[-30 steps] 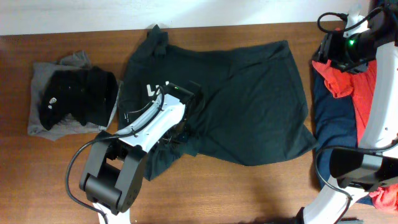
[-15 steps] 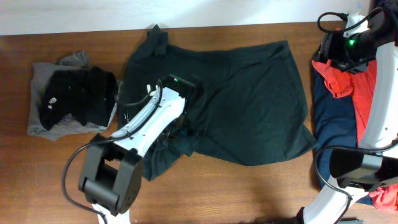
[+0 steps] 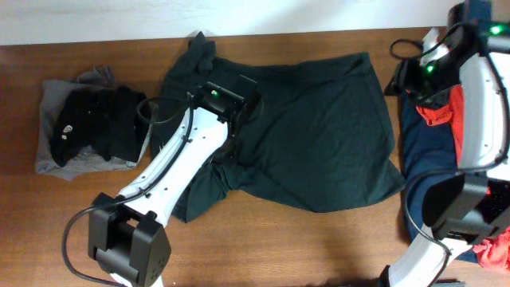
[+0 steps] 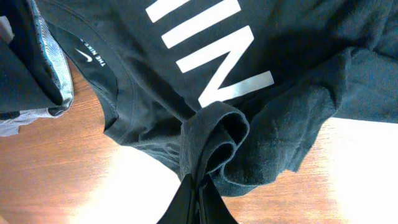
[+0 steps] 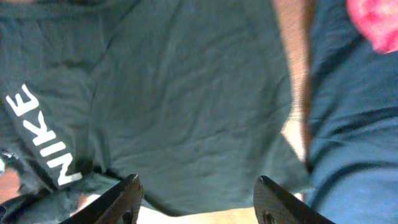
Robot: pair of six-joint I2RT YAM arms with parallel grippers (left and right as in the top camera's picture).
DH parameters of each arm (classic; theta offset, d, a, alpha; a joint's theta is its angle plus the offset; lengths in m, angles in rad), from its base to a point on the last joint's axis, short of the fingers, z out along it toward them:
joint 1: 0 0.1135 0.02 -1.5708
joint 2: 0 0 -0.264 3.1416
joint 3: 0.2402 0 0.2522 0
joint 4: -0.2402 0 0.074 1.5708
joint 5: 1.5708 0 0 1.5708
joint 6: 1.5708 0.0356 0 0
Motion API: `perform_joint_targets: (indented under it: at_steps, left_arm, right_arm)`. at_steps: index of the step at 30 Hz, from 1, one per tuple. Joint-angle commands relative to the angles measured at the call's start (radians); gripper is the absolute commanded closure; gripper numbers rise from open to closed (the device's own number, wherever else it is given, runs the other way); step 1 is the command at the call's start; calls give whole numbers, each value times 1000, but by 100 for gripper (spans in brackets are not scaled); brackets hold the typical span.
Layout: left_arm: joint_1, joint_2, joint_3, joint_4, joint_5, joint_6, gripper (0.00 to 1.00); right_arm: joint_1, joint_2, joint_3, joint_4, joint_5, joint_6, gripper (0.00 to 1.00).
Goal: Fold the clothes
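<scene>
Dark green T-shirt (image 3: 319, 135) lies spread across the middle of the wooden table (image 3: 319, 247) in the overhead view, collar toward the upper left and hem toward the right. Its lower left part is bunched up under the left arm.

Left gripper (image 4: 198, 202) sits at the bottom centre of the left wrist view, closed and pinching a gathered fold (image 4: 211, 140) of the same shirt. The fold rises straight out of the fingertips. The white letters (image 4: 211, 56) are above it and the collar with a small printed label (image 4: 93, 56) is to the upper left.

Right gripper (image 5: 199, 199) is spread wide with nothing between its fingers (image 5: 124, 199). In the right wrist view the shirt fills the frame above it, with NIKE in white at the left edge. No contact visible. In the overhead view this arm is at the upper right, over the shirt's right edge.

A pile of black (image 3: 100, 119) and grey (image 3: 56, 159) garments lies at the left of the table, just beside the shirt's sleeve. A red shirt (image 3: 446, 108) lies on a navy one (image 3: 430, 159) at the right edge, near the hem.
</scene>
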Motion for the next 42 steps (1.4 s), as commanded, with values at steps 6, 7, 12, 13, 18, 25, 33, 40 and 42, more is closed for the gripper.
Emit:
perform_joint_targets:
  at_steps: [6, 7, 12, 13, 18, 25, 33, 40, 42]
  left_arm:
    - [4, -12, 10, -12, -18, 17, 76]
    - [4, -12, 10, -13, -18, 17, 77]
    - [4, -12, 8, -16, -5, 16, 100]
    - [4, -11, 0, -13, 15, 16, 93]
    - [47, -11, -149, 78, 109, -16, 43]
    - [240, -11, -338, 294, 441, 53, 41]
    - [289, -11, -348, 319, 564, 375, 31]
    - [288, -1, -402, 380, 634, 70, 32]
    - [287, 4, -415, 390, 707, 44, 32]
  right_arm:
    - [38, 8, -234, 117, -212, -75, 39]
    - [38, 8, -235, 120, -212, -75, 39]
    - [35, 8, -234, 126, -212, -75, 39]
    - [35, 8, -234, 123, -212, -75, 39]
    - [35, 8, -234, 123, -212, -75, 38]
    - [35, 8, -234, 124, -212, -74, 38]
    - [36, 8, -234, 129, -212, -74, 38]
    - [36, 8, -234, 125, -209, -75, 38]
    - [36, 8, -234, 126, -201, -74, 38]
